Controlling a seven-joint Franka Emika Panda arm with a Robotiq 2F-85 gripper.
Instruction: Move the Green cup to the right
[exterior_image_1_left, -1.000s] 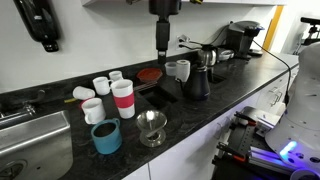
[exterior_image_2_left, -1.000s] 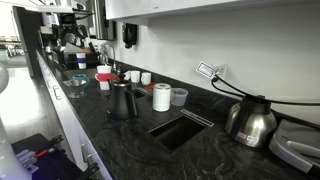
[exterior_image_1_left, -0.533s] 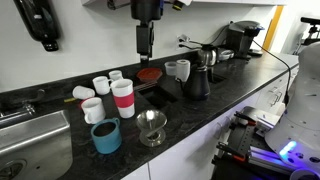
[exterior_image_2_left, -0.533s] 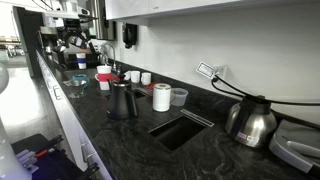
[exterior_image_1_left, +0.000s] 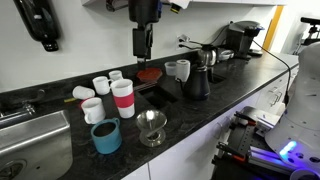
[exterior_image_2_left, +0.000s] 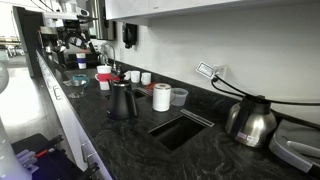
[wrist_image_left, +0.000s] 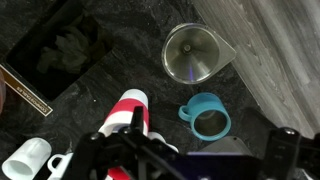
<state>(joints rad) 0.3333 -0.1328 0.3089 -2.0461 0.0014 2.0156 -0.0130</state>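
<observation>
High over the worktop (exterior_image_1_left: 240, 88), your hand (exterior_image_1_left: 143, 50) hangs with nothing in it. Its two fingers look apart in the wrist view, so I think it is ready to take something.

The green cup (exterior_image_1_left: 106, 137) stands upright on the worktop just beside the metal bowl (exterior_image_1_left: 152, 127), on the side of the bowl where the sink (exterior_image_1_left: 35, 145) is. No part of the hand touches it. So the job looks like it has hardly begun: you have not yet gripped the cup, lifted it or moved it.

Your hand points straight down. It is on the sink side of the bowl and far above it, and the tall white cup with the red band (exterior_image_1_left: 123, 98) stands on the worktop below, off to one side. The wrist view looks down on the bowl, the green cup and the red-banded cup all at once.

My guess is you need to lower the hand over the green cup, and keep clear of the bowl and the tall cup.
</observation>
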